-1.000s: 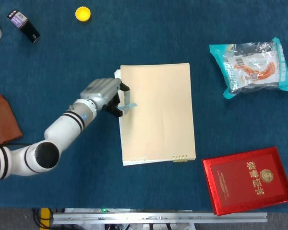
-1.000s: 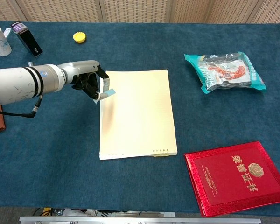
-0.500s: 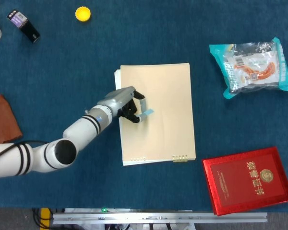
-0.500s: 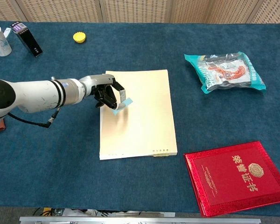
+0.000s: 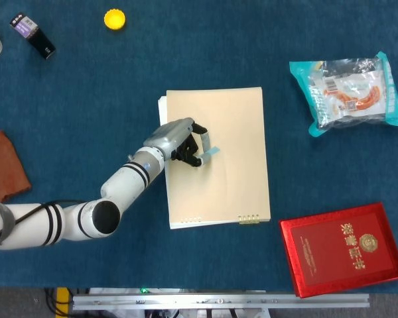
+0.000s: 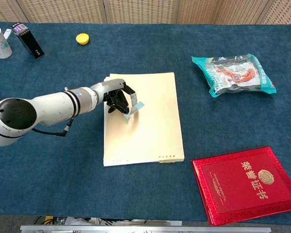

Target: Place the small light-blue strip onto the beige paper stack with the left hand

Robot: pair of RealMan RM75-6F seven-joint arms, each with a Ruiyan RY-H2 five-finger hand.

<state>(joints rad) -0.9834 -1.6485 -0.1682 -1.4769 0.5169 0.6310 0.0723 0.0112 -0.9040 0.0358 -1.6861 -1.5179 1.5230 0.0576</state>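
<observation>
My white left hand over beige paper stack, pinching small light-blue strip above its left-centre. I'd lower until strip lies flat, then spread fingers gently. Right hand unseen.

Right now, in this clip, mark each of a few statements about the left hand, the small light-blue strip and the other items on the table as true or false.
1. The left hand holds the small light-blue strip over the beige paper stack. True.
2. The red certificate folder lies on the paper stack. False: it lies on the blue cloth, apart from the stack, toward the robot's right.
3. The yellow bottle cap sits at the far side of the table. True.
4. The right hand grips the teal-edged snack packet. False: no right hand is in view; the packet lies alone.
</observation>
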